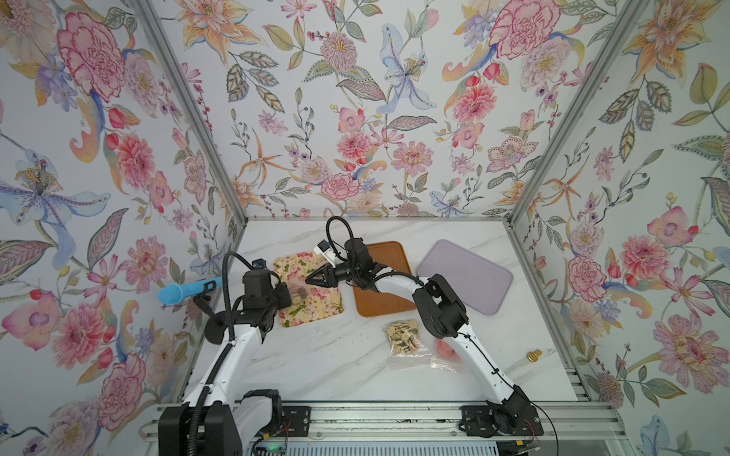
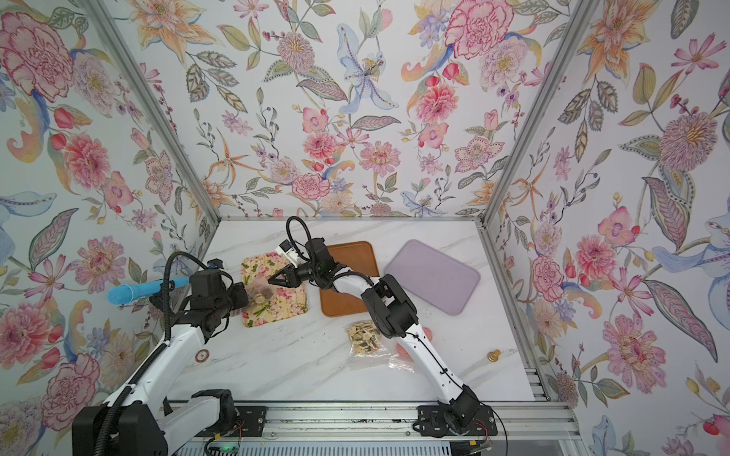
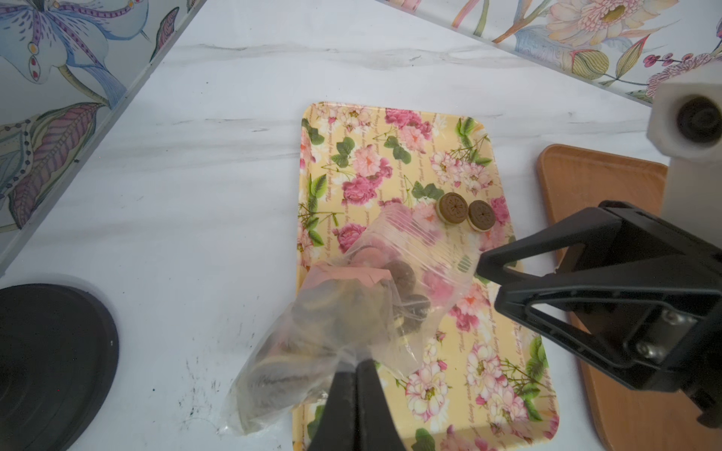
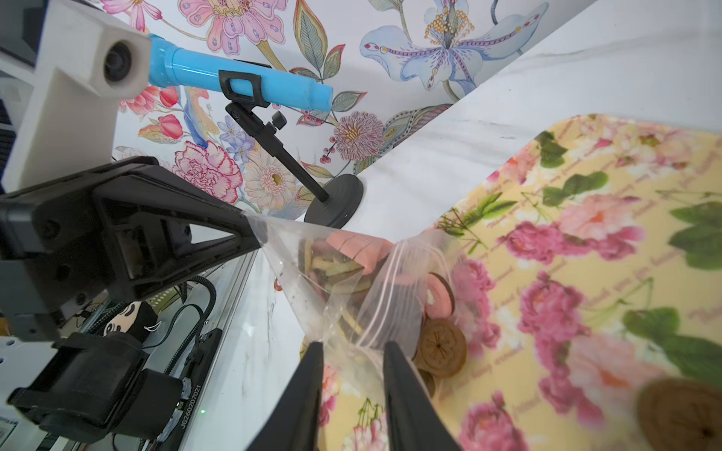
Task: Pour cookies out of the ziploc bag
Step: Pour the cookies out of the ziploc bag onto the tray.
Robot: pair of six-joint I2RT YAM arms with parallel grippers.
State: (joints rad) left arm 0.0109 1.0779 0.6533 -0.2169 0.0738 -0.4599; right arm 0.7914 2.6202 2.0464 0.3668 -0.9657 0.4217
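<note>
Now two cookies point(image 3: 452, 209) lie on the floral tray point(image 3: 469, 390) beyond the left gripper point(image 3: 353, 368), clamped on one cookie-filled bag point(image 3: 312, 339); right gripper point(image 4: 354, 345) parted.

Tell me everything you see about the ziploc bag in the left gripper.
The ziploc bag is clear, crinkled thin plastic with a zip strip at its mouth. The left gripper pinches one corner, holding it over the floral tray's edge. Brown, pink and beige round cookies sit inside. The right gripper, jaws apart, is at its mouth.
</note>
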